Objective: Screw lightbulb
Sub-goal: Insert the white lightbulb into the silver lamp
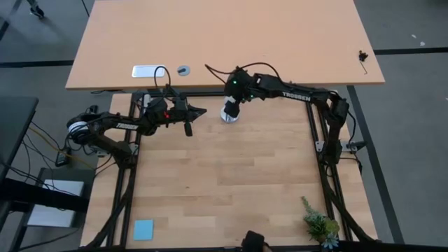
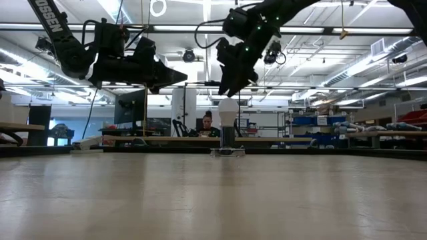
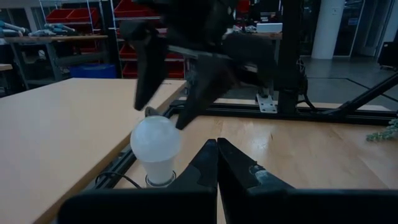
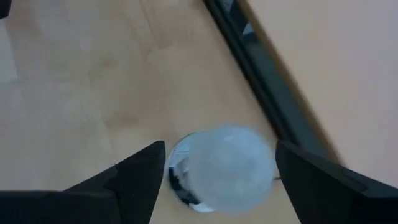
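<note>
The white pear-shaped lightbulb (image 1: pixel 229 112) stands upright with its base in a round silver socket disc (image 2: pixel 227 152) on the table's far middle. It also shows in the low view (image 2: pixel 229 110), the left wrist view (image 3: pixel 155 140) and the right wrist view (image 4: pixel 227 165). My right gripper (image 2: pixel 230 90) is open just above the bulb and points down, with one finger on either side of the bulb's top (image 4: pixel 221 146); I see no touch. My left gripper (image 1: pixel 203 110) is shut and empty, held level above the table to the left of the bulb, pointing at it (image 3: pixel 217 146).
A second light-wood table (image 1: pixel 280 42) adjoins the far edge, behind a black frame rail (image 4: pixel 261 74); a white flat object (image 1: pixel 148 71) and a small round part (image 1: pixel 183 70) lie on it. A blue square (image 1: pixel 143 229) lies near left, a small plant (image 1: pixel 318 225) near right.
</note>
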Robot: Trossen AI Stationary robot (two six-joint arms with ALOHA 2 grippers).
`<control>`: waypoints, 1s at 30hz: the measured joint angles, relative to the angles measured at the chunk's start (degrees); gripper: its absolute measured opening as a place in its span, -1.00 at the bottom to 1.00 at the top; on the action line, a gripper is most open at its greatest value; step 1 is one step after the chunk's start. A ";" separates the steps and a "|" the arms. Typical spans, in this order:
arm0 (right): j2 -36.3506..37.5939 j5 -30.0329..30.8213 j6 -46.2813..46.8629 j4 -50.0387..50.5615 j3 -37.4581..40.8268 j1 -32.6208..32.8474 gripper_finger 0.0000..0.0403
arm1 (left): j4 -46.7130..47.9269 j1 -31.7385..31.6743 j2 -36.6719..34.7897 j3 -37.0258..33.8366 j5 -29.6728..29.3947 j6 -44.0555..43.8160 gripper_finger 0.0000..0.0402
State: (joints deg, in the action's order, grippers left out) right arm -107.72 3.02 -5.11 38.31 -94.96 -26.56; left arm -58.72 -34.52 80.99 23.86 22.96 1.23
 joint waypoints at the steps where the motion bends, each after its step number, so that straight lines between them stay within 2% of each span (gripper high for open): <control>1: 0.00 0.00 -1.73 -0.21 -0.22 -0.04 0.55 | 0.02 0.02 0.00 0.00 0.00 0.00 -0.97; 5: 0.00 -2.51 -13.93 -0.24 -0.37 -1.36 0.57 | 0.02 0.00 0.00 0.00 0.00 0.00 -0.97; 8: -0.59 -7.45 -19.88 -0.37 -0.39 -3.14 0.55 | 0.04 0.00 0.00 0.00 0.00 0.00 -0.97; 10: -1.15 -10.22 -21.01 -0.07 -0.38 -4.33 0.54 | 0.03 0.02 0.00 0.00 0.02 0.00 -0.97; 19: -4.47 -10.99 -23.31 -0.10 -0.41 -4.67 0.52 | 0.21 0.00 0.02 0.02 0.01 0.00 -0.97; 25: -4.55 -9.41 -17.35 -0.26 -0.48 -4.36 0.40 | 0.52 0.02 0.02 0.02 0.02 0.11 -0.97; 30: -4.53 -3.79 -0.21 1.00 -0.59 -3.90 0.34 | 0.36 0.02 0.02 0.02 0.02 0.09 -0.97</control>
State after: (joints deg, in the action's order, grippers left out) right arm -112.26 -0.77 -5.33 39.31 -95.55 -30.45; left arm -58.36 -34.51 81.01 23.88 22.98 1.32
